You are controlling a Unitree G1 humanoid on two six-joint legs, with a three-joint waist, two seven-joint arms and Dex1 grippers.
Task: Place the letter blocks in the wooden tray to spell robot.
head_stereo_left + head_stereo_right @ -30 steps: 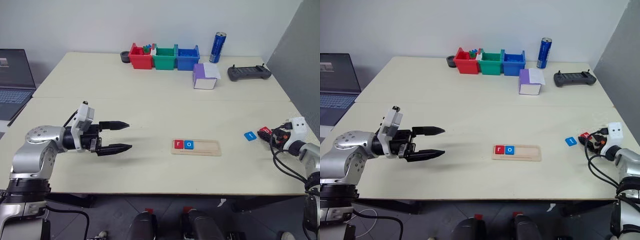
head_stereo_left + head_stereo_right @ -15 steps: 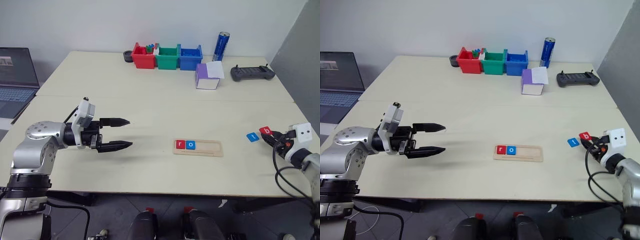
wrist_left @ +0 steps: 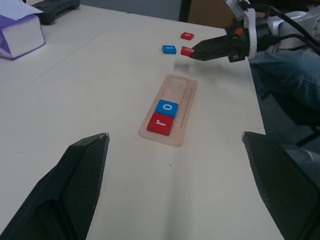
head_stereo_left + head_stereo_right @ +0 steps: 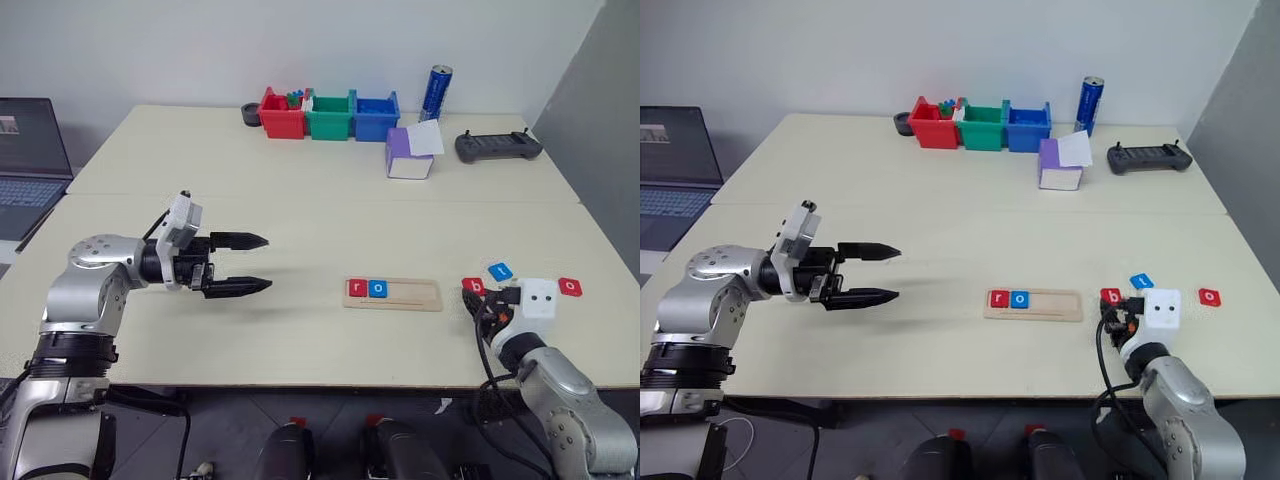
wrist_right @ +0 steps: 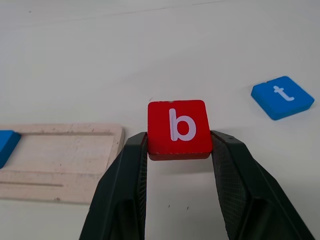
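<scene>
Tabletop (image 4: 300, 200) spreads pale and wide before us, carrying everything else. At its far edge we see red, green and blue bins (image 4: 328, 114) in a row, with a blue can (image 4: 436, 94), a purple-and-white box (image 4: 410, 153) and a black controller (image 4: 498, 146) to their right.

Our left pincer (image 4: 245, 264) hovers above the near left part of the tabletop, fingers spread apart and holding nothing, pointing toward the wooden tray (image 4: 393, 294). The tray lies flat near the front centre; a red "r" block (image 4: 357, 288) and a blue "o" block (image 4: 377, 289) sit side by side at its left end, and the other slots are bare.

Our right pincer (image 5: 179, 150) is just right of the tray, its two fingers clamped on the sides of the red "b" block (image 5: 178, 128). The blue "t" block (image 4: 500, 270) lies on the tabletop just beyond it, and a red "o" block (image 4: 569, 286) lies farther right.
</scene>
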